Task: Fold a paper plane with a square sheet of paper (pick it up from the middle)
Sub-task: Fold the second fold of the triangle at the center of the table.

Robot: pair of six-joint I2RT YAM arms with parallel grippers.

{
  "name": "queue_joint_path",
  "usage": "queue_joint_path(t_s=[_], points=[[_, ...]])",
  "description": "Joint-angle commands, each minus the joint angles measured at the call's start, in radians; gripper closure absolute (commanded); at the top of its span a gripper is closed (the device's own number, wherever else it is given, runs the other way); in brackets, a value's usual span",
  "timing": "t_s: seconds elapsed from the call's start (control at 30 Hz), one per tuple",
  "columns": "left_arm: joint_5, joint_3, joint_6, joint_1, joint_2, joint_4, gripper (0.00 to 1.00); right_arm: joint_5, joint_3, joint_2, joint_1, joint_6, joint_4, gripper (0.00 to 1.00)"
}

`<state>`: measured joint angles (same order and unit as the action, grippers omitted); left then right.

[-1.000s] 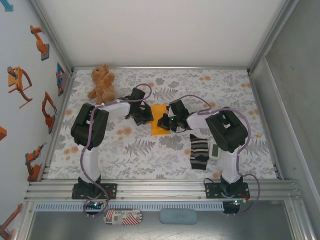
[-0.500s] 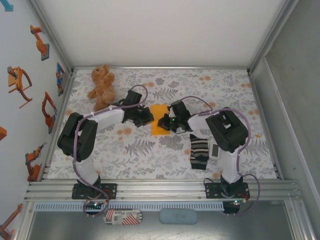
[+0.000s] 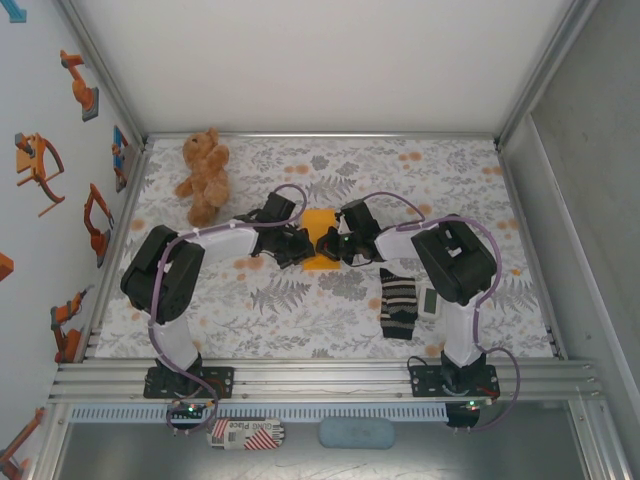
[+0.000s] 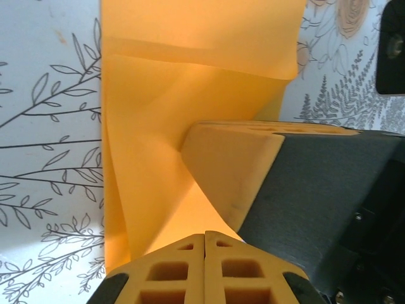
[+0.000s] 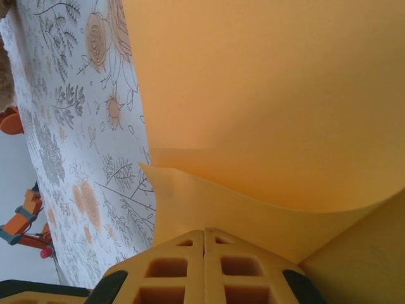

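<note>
The left fingers [image 4: 168,272] are pressed flat together, and a raised fold of the orange-yellow sheet of paper [image 4: 190,82] runs down into their tips, so they seem to pinch it. The right fingers [image 5: 168,272] are likewise closed tight, with a curled flap of the same sheet [image 5: 266,95] meeting their tips. From above, the left fingers [image 3: 296,246] and right fingers [image 3: 328,245] stand close together, tip toward tip. The sheet [image 3: 320,222] lies between them in the middle of the desk [image 3: 300,300], part of it on the surface and part lifted.

The desk carries a white cover printed with grey leaves and orange flowers. A brown teddy bear [image 3: 203,175] sits near the far left corner, well apart from the sheet. A black-and-white striped sock [image 3: 398,302] lies on the right side, and a small white device [image 3: 429,300] sits just beside it, partly under the right arm.

Plain white walls close in the back and sides, framed in aluminium. An aluminium rail [image 3: 320,375] along the near edge holds both arm bases. Orange robot-arm stickers [image 3: 40,165] dot the left wall. Below the rail lies a red-and-white striped label [image 3: 245,432] that appears to read "GINO Place", with a grey-blue oblong pad [image 3: 355,432] beside it.
</note>
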<state>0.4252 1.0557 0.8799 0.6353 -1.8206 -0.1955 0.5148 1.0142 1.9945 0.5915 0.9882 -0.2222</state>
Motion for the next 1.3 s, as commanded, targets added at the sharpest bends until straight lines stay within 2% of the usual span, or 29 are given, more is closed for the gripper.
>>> queue_joint_path(t_s=[0.0, 1.27], points=[[-0.025, -0.005, -0.002, 0.001, -0.016, -0.025, 1.0, -0.091, -0.017, 0.059, -0.008, 0.003, 0.149, 1.0], [-0.094, -0.003, -0.044, 0.0, -0.08, -0.101, 1.0, -0.083, -0.011, 0.057, -0.007, -0.003, 0.169, 1.0]])
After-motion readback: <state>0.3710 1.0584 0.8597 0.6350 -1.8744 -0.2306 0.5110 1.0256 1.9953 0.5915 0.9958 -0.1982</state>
